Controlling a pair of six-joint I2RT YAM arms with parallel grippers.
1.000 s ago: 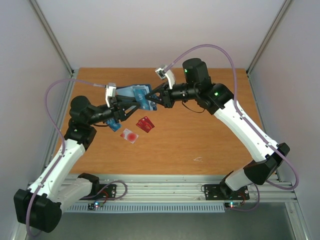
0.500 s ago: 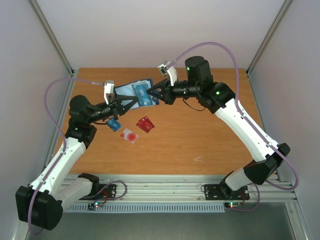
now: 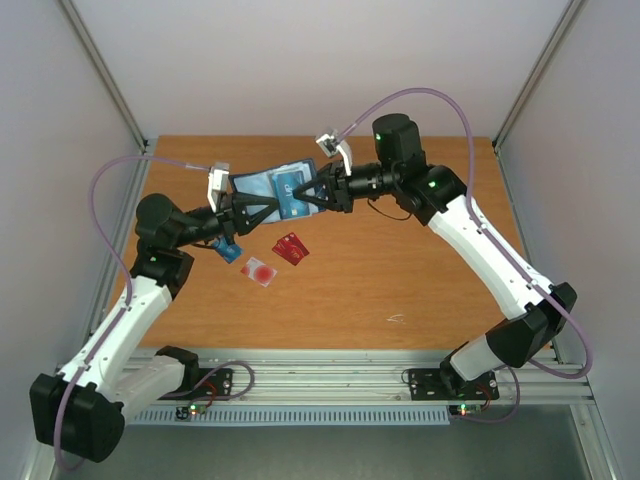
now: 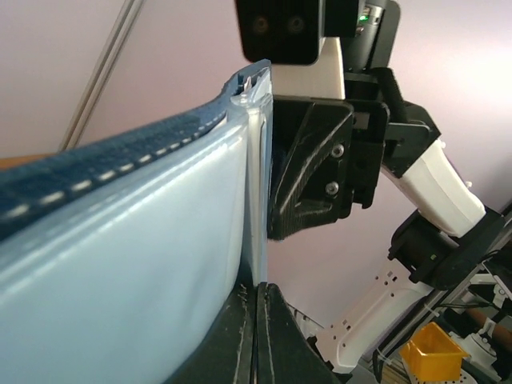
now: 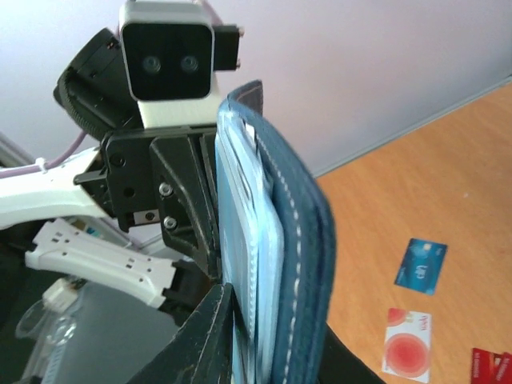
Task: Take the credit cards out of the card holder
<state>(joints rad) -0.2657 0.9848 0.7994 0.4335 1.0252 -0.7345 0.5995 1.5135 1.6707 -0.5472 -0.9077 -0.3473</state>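
The card holder (image 3: 270, 183), navy outside with blue-grey pockets, hangs in the air over the back of the table between both grippers. My left gripper (image 3: 270, 206) is shut on a thin pocket edge (image 4: 258, 240) of the holder (image 4: 144, 240). From the other side my right gripper (image 3: 304, 196) is closed across the holder's navy cover (image 5: 298, 256) and its pockets. Four credit cards lie on the table below: a teal-blue card (image 3: 228, 250), a pale card with a red circle (image 3: 259, 271) and two overlapping red cards (image 3: 291, 249).
The wooden table (image 3: 420, 270) is walled by pale panels at the back and sides, with metal posts at the corners. Both arm bases sit on the rail (image 3: 330, 385) at the near edge. Purple cables loop above each arm.
My left gripper, open around the holder a second ago, has shut on its pocket edge. The holder has lifted a little and shifted right between the two grippers.
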